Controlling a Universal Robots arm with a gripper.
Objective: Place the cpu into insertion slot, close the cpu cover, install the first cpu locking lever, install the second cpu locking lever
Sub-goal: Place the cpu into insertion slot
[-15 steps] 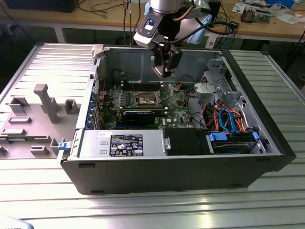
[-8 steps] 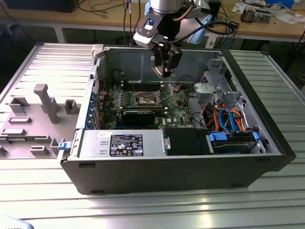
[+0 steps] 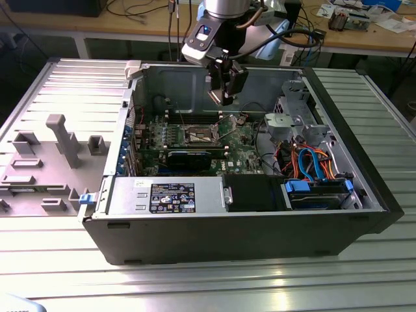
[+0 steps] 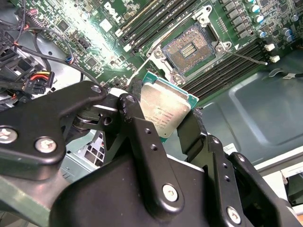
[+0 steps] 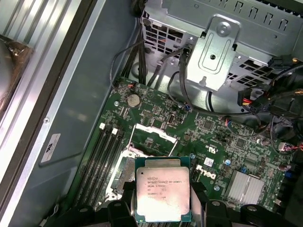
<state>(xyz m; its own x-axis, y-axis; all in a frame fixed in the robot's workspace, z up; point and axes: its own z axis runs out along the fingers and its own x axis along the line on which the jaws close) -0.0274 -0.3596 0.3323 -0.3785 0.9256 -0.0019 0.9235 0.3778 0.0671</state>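
The black metal hand pinches the cpu, a small flat square chip with a matt silver-grey metal top and a thin green rim. It holds the chip by 2 opposite edges, between its 2 angular black fingers. The cpu is in the air above the green circuit board, not yet in the insertion slot, a dark square recess with a silvery rim. The slot's fine grid of contacts lies bare.

In the first wrist view the cpu cover, a thin silvery frame with a cut-out centre, stands lifted beside the slot.

In the exterior view the hand hangs at about 1 o'clock from the slot. It is inside the open black and grey metal computer case, which lies on the ribbed metal table.
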